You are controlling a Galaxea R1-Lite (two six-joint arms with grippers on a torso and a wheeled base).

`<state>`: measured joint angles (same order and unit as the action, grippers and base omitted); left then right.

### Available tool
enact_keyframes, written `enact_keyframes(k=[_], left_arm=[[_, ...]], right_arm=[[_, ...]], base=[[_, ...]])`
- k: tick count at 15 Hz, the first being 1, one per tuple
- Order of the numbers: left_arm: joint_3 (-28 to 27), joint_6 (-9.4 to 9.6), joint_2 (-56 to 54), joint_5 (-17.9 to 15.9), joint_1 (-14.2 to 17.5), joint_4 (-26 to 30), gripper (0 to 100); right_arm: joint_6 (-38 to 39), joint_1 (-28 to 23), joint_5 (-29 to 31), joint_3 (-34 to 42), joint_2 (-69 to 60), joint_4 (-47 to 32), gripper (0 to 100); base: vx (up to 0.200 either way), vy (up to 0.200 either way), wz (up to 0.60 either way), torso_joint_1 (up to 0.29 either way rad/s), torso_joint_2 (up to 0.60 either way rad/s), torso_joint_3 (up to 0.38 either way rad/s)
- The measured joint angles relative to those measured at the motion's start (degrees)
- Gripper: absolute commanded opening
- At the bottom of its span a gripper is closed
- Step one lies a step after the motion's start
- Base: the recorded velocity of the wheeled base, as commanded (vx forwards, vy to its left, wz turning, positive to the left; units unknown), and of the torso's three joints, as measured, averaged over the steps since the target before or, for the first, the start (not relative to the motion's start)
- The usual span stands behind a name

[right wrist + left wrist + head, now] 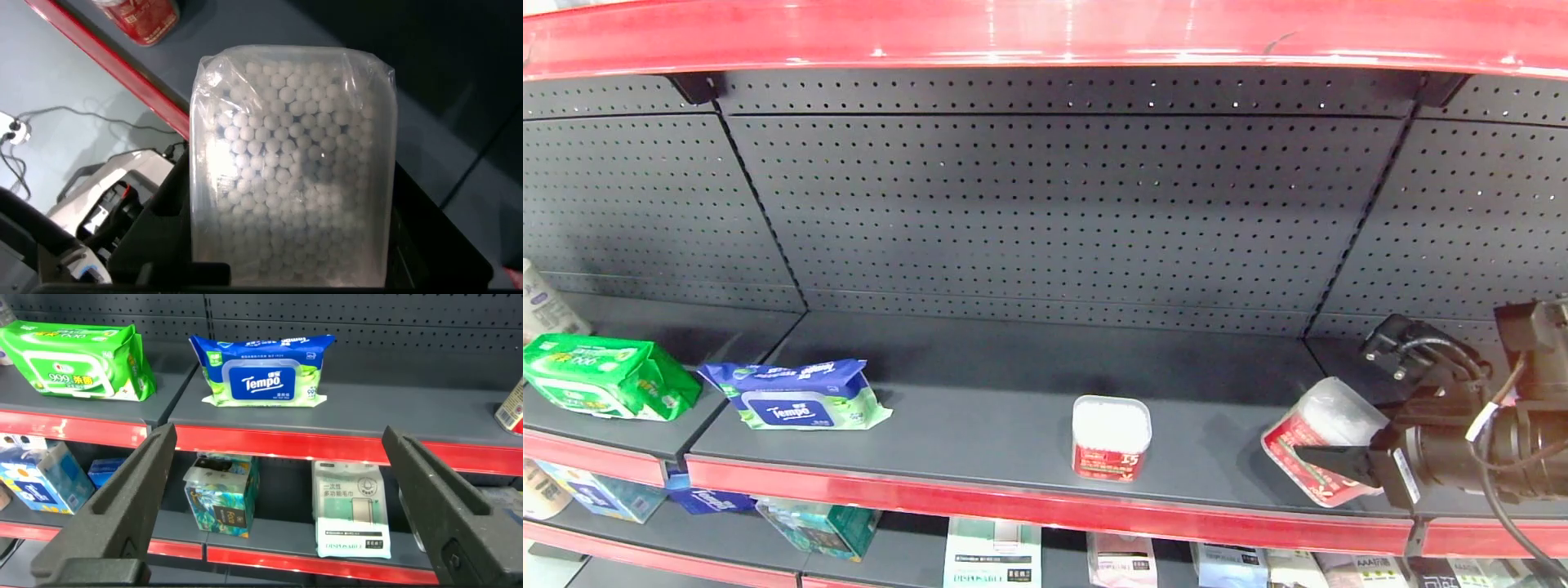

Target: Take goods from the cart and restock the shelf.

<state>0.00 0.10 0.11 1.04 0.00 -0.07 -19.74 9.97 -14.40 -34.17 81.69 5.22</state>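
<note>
Our right gripper [1339, 462] is clamped on a tub [290, 163] of small white balls, with a finger on each flank. The tub hangs tilted to the right of the standing tub [1111, 437], about as near the red lip [1045, 506] as that one. We cannot tell whether its base touches the deck. Our left gripper [278, 498] is spread wide and empty, lower than the standing tub, out in front of the lip and well to its left.

The tilt worries us most. Let go like this, the tub would likely land on an edge, topple and roll over the lip, which sits just beside it. Its wrap looks slick, so it may also slide in the grip while we level it. A careless sweep leftward could knock the standing tub.

The head view gives us the lean and the closeness to the lip. The right wrist view gives us both fingers and the packed contents. The left wrist view adds the blue pack [263, 371], far left of the standing tub, and goods on the lower shelf [270, 543].
</note>
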Motion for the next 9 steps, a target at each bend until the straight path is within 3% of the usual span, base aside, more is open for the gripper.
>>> enact_keyframes(k=[9], left_arm=[[0.00, 0.00, 0.00, 0.00, 0.00, 0.00, 100]], right_arm=[[-8.91, -0.13, -6.38, -4.13, 8.17, 0.09, 0]], base=[[0.000, 0.000, 0.00, 0.000, 0.00, 0.000]])
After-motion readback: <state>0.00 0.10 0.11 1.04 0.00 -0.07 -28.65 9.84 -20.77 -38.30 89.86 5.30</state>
